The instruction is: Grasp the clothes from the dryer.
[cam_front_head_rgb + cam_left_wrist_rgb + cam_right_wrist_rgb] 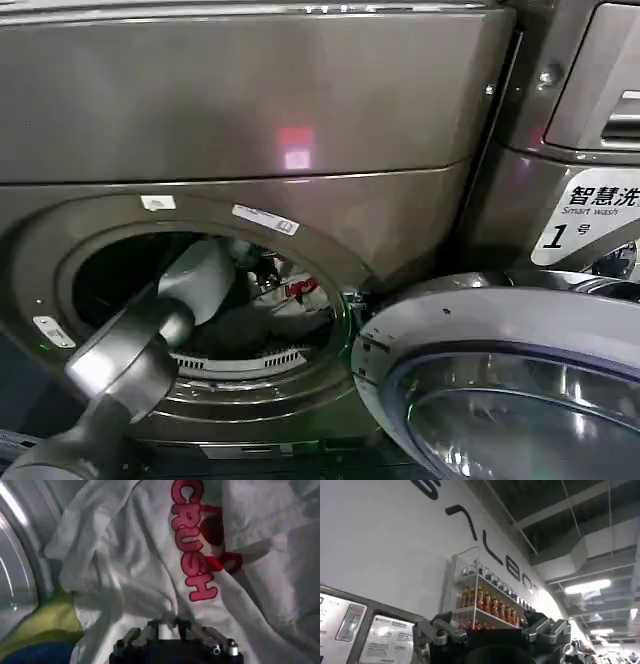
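Left jaws, closed, pinch the white clothes inside the dryer.

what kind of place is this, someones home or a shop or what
Probably a laundry shop or showroom, not a home. Two bronze-grey front-loaders stand side by side: the open dryer and a numbered machine marked "Smart wash". Elsewhere, a wall shelf of bottles hangs under exposed ceiling ducts.

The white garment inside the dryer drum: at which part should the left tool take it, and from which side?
Take the white garment at a raised fold beside the red lettering, where bunched cloth gives something to pinch. Come down from above, inside the drum, since the left tool already faces the crumpled cloth.
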`<state>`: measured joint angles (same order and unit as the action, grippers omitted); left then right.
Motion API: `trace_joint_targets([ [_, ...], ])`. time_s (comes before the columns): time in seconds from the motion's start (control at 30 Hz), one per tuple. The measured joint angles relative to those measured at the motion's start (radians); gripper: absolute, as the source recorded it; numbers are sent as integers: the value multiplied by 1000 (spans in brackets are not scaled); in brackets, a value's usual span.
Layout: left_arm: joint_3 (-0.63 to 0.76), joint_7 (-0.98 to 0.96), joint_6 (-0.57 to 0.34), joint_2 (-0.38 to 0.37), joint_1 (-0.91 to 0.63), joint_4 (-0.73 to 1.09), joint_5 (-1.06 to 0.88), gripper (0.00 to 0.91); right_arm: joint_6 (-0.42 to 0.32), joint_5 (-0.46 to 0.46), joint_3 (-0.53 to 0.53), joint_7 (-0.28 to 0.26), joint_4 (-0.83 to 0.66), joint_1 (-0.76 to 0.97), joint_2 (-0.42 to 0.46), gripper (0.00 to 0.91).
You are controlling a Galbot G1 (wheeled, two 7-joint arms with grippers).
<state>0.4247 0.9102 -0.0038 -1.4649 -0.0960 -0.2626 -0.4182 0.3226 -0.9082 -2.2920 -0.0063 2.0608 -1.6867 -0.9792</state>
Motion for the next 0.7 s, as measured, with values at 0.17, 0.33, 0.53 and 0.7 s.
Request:
trace_joint_targets([
  [0.17,-4,-1,-3,3,4,-8,28,0,-2,0,-6,-1,0,-3,-2,907],
  [0.33,-28,-3,6,12,17,-32,61,0,-5,-1,-10,-1,0,-4,-8,907],
  [0.53,-129,-59,29,30,58,-106,116,0,-6,-1,-8,-2,0,0,-7,907],
  [0.7,-283,-151,65,51,127,-223,206,0,-8,7,7,-4,8,7,-8,907],
])
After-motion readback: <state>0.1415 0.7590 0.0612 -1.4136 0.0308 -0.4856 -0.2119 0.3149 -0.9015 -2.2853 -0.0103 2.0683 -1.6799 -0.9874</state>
